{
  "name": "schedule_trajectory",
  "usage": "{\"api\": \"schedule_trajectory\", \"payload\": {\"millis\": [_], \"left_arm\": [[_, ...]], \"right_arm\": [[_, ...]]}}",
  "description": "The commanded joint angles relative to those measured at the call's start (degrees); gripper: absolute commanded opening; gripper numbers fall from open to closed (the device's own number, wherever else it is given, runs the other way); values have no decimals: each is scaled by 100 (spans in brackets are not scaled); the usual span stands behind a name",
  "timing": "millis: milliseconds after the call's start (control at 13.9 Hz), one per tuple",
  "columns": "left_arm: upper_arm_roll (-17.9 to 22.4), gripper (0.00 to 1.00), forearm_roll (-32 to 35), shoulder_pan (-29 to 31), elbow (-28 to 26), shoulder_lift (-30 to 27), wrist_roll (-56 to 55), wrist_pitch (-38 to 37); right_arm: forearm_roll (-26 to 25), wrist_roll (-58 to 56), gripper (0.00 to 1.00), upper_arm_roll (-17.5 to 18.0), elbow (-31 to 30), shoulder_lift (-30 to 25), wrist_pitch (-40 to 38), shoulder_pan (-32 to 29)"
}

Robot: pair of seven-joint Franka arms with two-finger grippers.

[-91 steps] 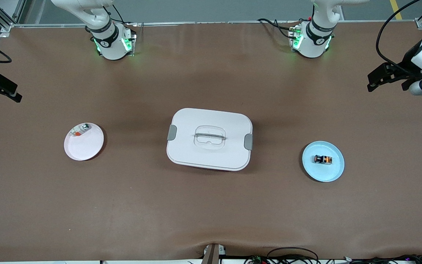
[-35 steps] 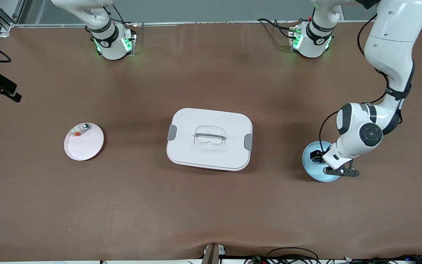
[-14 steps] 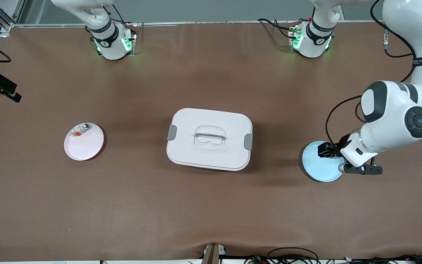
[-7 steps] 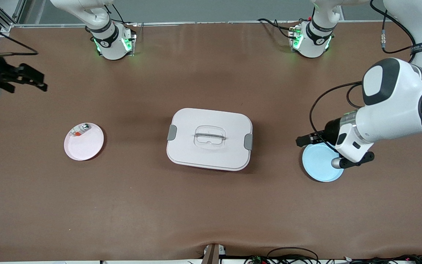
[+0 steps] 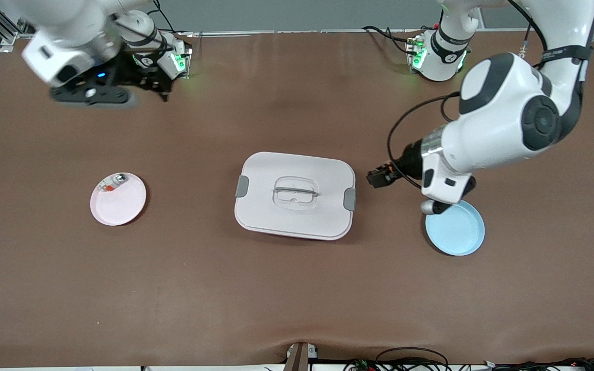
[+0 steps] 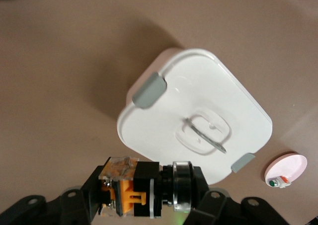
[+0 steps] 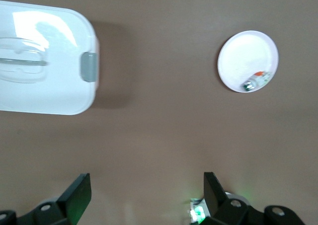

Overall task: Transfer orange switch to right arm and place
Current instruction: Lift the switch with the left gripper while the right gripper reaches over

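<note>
Left gripper (image 6: 144, 195) pinches switch (image 6: 130, 187) | right gripper (image 7: 144, 197) spread | pink plate (image 5: 118, 199): small part (image 5: 111, 183) at 11 o'clock | blue plate (image 5: 455, 228) bare | switch: black, orange

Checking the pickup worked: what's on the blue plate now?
Nothing shows on the blue plate; the left arm covers one edge. The orange switch is in the left gripper, over the table.

Two arms work at one brown table (image 5: 173, 288), each ending in one gripper: the left gripper (image 5: 378, 178) and the right gripper (image 5: 160, 85). Two plates lie on the table: one blue plate (image 5: 457, 232), below the left gripper's wrist, and one pink plate (image 5: 121, 206). One white lidded box (image 5: 295, 195) sits beside the left gripper. Small parts number two: one orange switch (image 6: 136, 192) in the left gripper, and one clear-and-white part (image 5: 113, 183) on the pink plate.
</note>
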Motion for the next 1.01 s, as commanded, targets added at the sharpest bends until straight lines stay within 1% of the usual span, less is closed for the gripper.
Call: {"api": "schedule_trajectory", "payload": {"millis": [0,144,288,432,575,647,791,863,935], "left_arm": [[-333,0,-287,35,259,86,-788,-97],[-474,0,-647,-8,304,147,-1211,-36],[-484,0,-1068,-79,304,209,-1370,43],[-475,0,-1796,-79,295,358,-1424,96],[-475,0,-2080,-87,286,411,-1424,183],[-475,0,-2142,-166,277,446,-1450,254],[-475,0,-2222,-315,286,578,-1564,508],[-475,0,-2231,-403,286,665,-1660,657],[-475,0,-2248,-456,286,718,-1740,772]], "right_arm": [[108,986,100,-79,-351,-28,659,654],[266,1673,100,-79,-860,-151,1432,1015],[424,1912,100,-79,-1597,-440,2450,1210],[941,1913,100,-79,-2388,-774,3558,1219],[1451,1922,100,-79,-2900,-925,4385,1228],[1740,1930,100,-79,-2997,-925,4694,1228],[2504,2035,100,-79,-3042,-873,5213,1228],[2725,2140,100,-79,-3025,-838,5468,1246],[2797,2324,100,-79,-3007,-759,5670,1341]]}}
